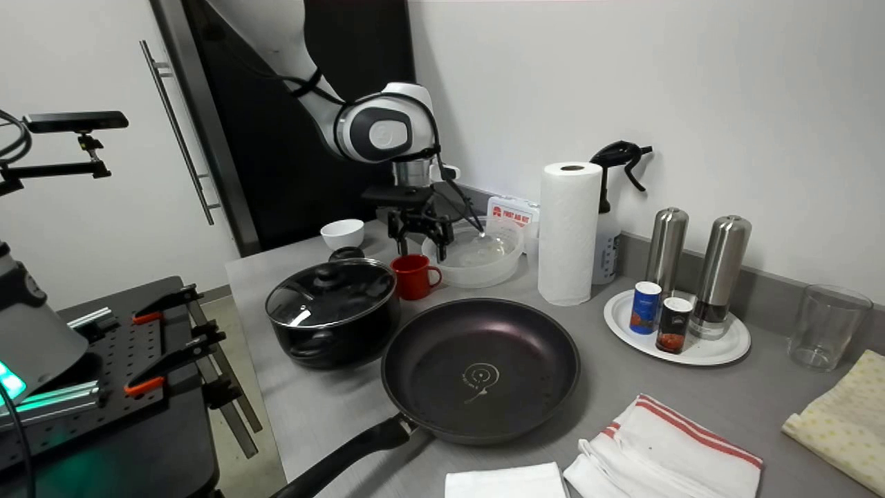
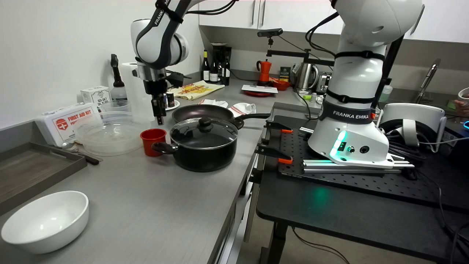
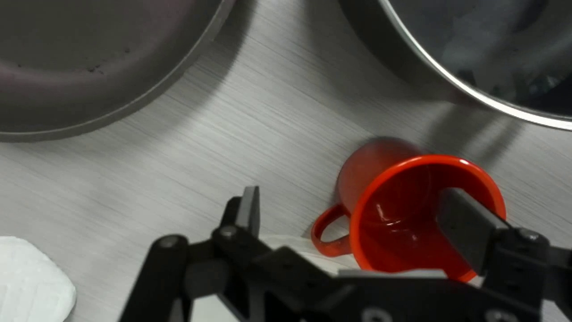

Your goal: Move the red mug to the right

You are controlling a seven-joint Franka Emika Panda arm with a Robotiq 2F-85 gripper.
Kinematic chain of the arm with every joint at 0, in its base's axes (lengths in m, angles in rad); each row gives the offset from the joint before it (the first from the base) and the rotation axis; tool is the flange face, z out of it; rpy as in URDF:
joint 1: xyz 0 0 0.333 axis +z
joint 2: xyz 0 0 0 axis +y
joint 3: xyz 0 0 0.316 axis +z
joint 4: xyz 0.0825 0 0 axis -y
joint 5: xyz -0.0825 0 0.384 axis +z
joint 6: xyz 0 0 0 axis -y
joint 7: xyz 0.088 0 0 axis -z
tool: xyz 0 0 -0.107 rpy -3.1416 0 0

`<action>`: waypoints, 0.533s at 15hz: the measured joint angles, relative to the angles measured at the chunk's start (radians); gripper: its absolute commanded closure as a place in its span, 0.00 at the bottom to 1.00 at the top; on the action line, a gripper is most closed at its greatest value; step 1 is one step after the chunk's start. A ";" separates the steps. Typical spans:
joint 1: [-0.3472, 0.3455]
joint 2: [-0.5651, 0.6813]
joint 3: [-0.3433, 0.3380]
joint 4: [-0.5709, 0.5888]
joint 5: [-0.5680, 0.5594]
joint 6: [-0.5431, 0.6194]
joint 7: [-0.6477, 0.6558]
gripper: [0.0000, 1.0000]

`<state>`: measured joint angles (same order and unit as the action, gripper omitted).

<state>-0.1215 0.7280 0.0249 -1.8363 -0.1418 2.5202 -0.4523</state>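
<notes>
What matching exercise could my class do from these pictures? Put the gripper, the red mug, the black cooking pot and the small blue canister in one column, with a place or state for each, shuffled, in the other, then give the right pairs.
Things:
1. gripper
2. red mug
3. black cooking pot
4. small blue canister

Places and states:
A. covered by a glass lid
B. standing on a white plate
C. open, holding nothing
D. standing between the black cooking pot and the translucent bowl

Right pairs: 1-C; 2-D; 3-A; 4-B

Small red mug, upright, side-handled; just beside lidded black pot
</notes>
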 measured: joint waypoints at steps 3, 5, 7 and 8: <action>0.007 0.032 0.000 0.030 0.000 -0.017 0.002 0.00; 0.010 0.053 0.000 0.054 0.000 -0.029 0.006 0.00; 0.012 0.077 0.000 0.082 0.000 -0.041 0.013 0.00; 0.012 0.088 0.000 0.097 0.000 -0.048 0.017 0.00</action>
<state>-0.1096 0.8164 0.0248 -1.7393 -0.1418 2.4720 -0.4354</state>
